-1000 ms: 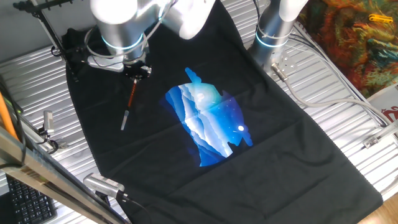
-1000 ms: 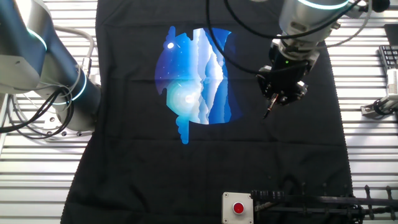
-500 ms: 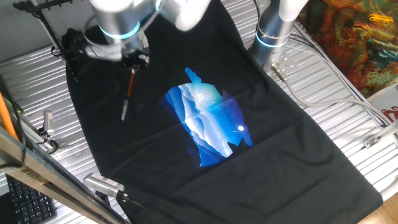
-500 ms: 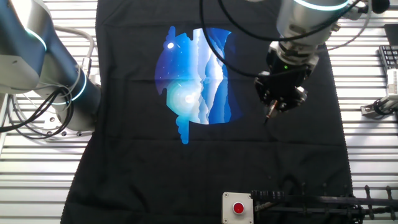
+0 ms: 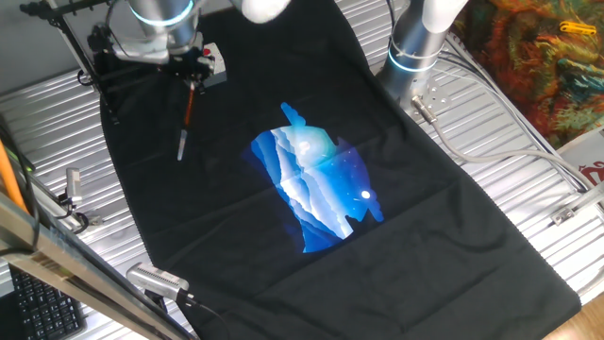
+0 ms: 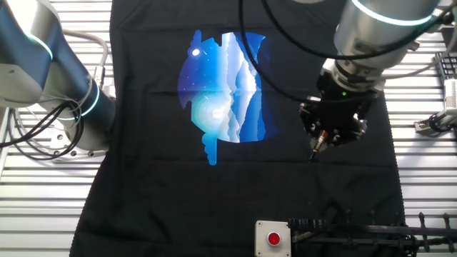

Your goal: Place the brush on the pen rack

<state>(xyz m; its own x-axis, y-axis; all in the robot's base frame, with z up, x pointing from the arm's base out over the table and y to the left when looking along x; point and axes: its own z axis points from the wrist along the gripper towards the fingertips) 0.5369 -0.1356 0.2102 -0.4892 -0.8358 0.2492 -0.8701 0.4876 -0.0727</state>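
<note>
Black cloth (image 5: 453, 236) lies open mid-table. Gripper (image 5: 191, 76) clenched on thin orange-red brush (image 5: 185, 118), apparently airborne; spindly black pen rack (image 6: 357, 232) near edge.

The brush (image 5: 186, 115), orange-red handle above and silver-grey end hanging down, is lifted near the worktop's rear left corner. The black pen rack (image 5: 71, 28) stands at that corner.
</note>
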